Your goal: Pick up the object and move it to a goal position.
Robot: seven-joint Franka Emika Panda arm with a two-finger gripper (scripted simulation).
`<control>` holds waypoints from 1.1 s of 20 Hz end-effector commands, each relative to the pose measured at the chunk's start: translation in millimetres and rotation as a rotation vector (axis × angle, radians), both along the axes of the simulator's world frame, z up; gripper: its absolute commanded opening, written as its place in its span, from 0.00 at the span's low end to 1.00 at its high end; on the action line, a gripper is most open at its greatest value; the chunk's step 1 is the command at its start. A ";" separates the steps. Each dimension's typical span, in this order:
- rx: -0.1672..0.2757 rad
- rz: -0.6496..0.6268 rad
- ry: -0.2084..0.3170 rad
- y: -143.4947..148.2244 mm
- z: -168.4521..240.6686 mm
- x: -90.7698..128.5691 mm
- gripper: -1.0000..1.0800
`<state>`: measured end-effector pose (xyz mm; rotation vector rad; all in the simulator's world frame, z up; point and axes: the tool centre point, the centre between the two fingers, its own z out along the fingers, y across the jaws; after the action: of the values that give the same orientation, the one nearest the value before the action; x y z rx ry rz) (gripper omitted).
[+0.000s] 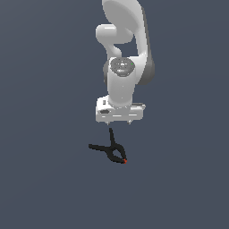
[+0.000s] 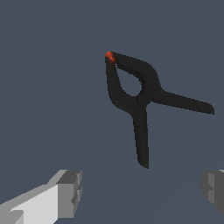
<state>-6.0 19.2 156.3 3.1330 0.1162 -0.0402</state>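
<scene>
The plain dark grey-blue counter point(image 1: 44, 179) is filling the whole background. The white arm point(image 1: 121, 53) is reaching down over it. Its end effector point(image 1: 119, 120) is hanging above the clamp point(image 1: 112, 151), not touching it, with fingers point(image 2: 70, 192) spread wide apart. The black clamp is lying flat, its handles splayed, with its red tip point(image 2: 110, 56) pointing away from the end effector.
</scene>
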 end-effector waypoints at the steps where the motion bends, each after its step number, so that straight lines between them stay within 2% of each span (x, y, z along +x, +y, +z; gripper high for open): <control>1: 0.000 0.000 0.000 0.0 0.0 0.0 0.62; 13: 0.007 0.029 0.004 7.8 1.7 0.8 0.62; 17: 0.010 0.045 0.025 2.9 -9.1 -0.8 0.62; 22: 0.021 0.084 0.078 -9.4 -35.6 -5.7 0.62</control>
<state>-9.6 14.2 129.8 3.1424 0.2302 -0.1337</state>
